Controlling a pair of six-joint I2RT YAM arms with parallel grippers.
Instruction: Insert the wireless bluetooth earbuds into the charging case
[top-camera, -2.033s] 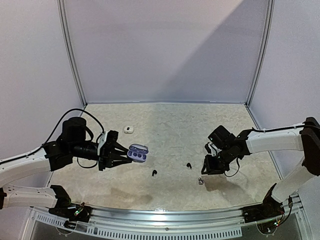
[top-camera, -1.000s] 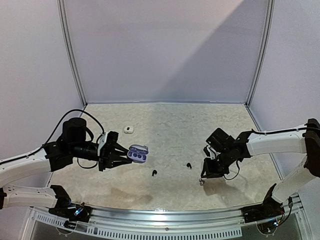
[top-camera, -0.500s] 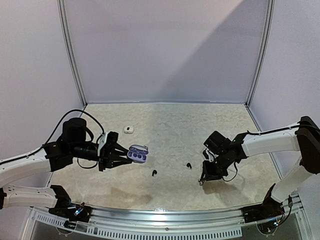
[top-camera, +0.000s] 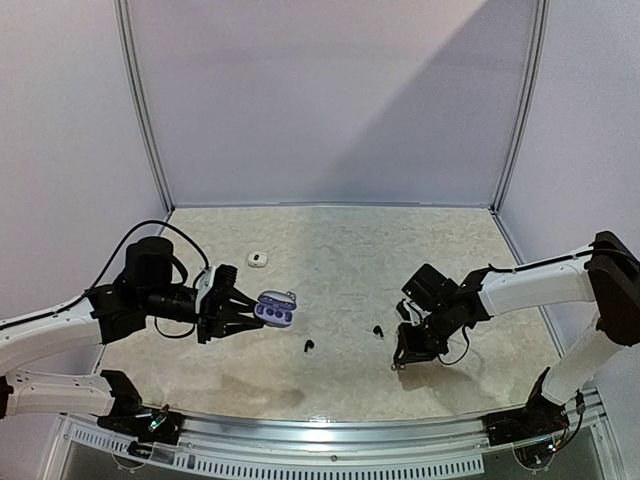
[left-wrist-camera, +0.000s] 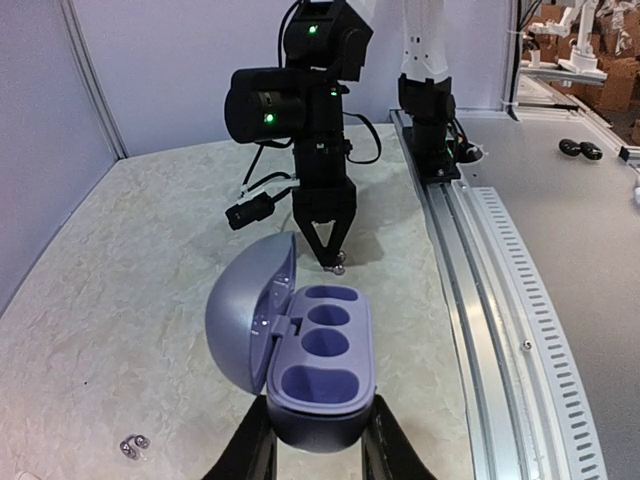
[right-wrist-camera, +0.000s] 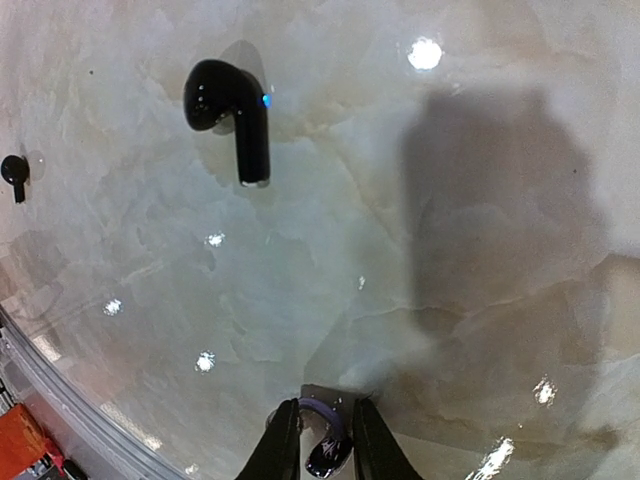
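The left fingers (left-wrist-camera: 250, 450) clamp the open charging case (left-wrist-camera: 320, 370), held up above the counter (top-camera: 330, 250). The right fingers (right-wrist-camera: 282, 445) are still part open around a grey earbud (right-wrist-camera: 327, 455) down on the counter, near its front edge (top-camera: 330, 418). One black earbud (right-wrist-camera: 235, 110) lies near, and a second black earbud (right-wrist-camera: 14, 172) lies farther off.

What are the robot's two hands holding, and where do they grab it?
The left gripper holds the open purple case by its base's sides. The right gripper holds nothing yet; its part-open tips are around a silvery earbud.
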